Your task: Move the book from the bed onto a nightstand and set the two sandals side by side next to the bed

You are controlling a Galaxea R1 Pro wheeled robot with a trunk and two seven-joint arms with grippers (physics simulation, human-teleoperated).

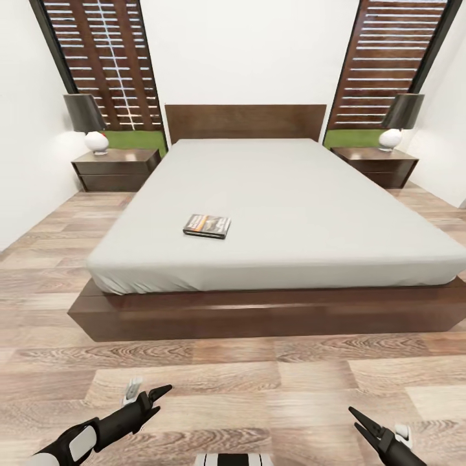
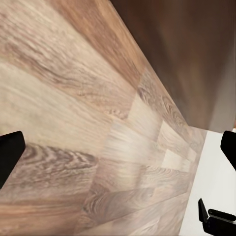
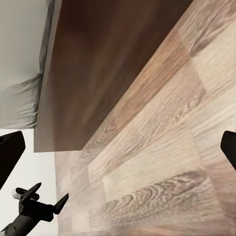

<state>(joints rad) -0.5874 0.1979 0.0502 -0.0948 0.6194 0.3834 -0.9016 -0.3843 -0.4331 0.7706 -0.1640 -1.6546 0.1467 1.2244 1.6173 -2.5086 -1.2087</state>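
A bedroom: a low bed (image 1: 272, 194) flanked by nightstands (image 1: 116, 168) with lamps (image 1: 87, 120), on wood-plank floor (image 1: 259, 382).

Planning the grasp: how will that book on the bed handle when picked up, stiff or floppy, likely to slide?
The book looks thin and lies flat on the mattress, so it is probably light and somewhat flexible. With no edge raised, a pinch may press into the soft surface. A push would likely slide it, not tip or roll it.
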